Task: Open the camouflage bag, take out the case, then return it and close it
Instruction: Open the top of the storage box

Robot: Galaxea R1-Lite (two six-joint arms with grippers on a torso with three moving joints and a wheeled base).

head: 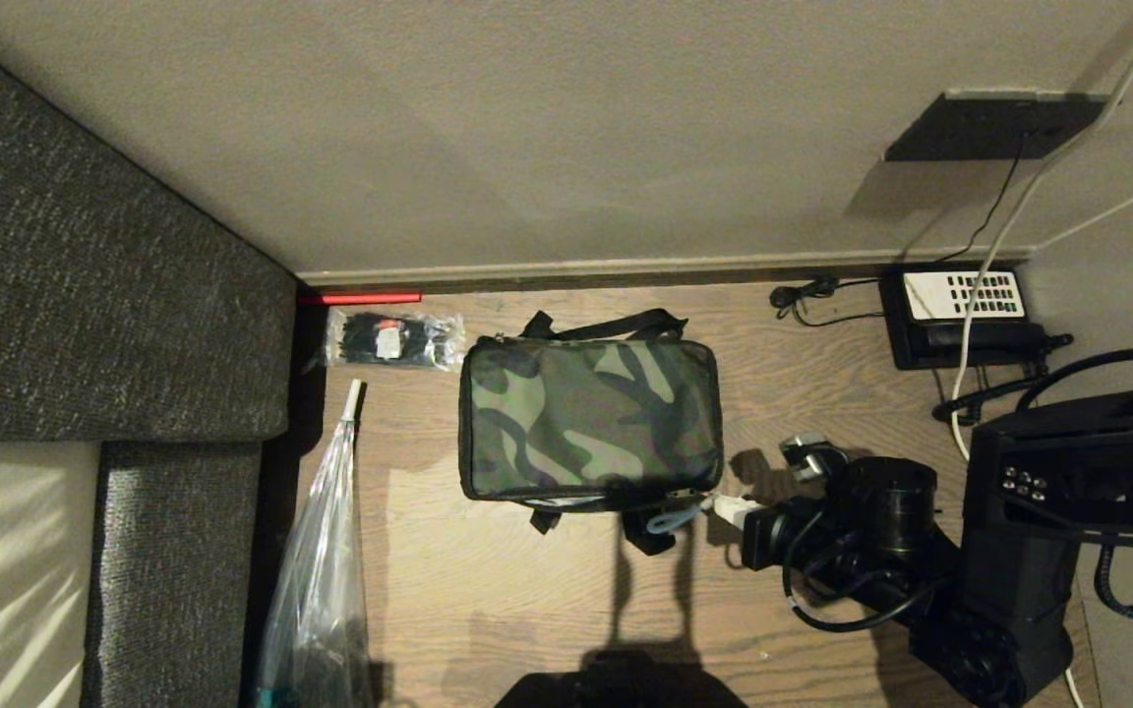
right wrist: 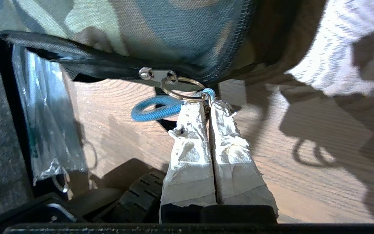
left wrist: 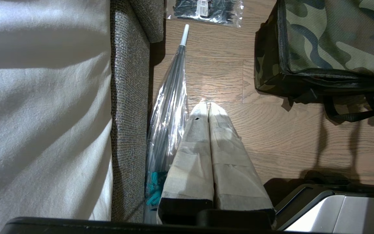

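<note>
From the head camera, the camouflage bag [head: 590,421] lies flat on the wooden floor, partly unzipped along its near edge, but the case cannot be seen and is presumably inside. A packet of cable ties [head: 392,340] sits just beside its far left corner, a folded clear umbrella [head: 323,570] lies along the sofa [head: 104,295], and a black telephone [head: 965,313] rests by the wall. The right gripper [head: 732,508] reaches in low at the bag's near right corner, at the light blue zipper clip [head: 673,518].

The left wrist camera shows the left gripper [left wrist: 207,107] with its padded fingers [left wrist: 197,130] pressed together on nothing, hanging over bare floor between umbrella and bag.

The right wrist camera shows the right gripper's fingers [right wrist: 190,130] clamped together on the blue clip where it joins the key ring [right wrist: 182,88] on the zipper slider [right wrist: 154,74]. The grip is only at the very tips, so a pull at an angle to the zipper track could slip the loop free. The light, unanchored bag could also slide across the floor instead of unzipping, since the left gripper is not bracing it.
</note>
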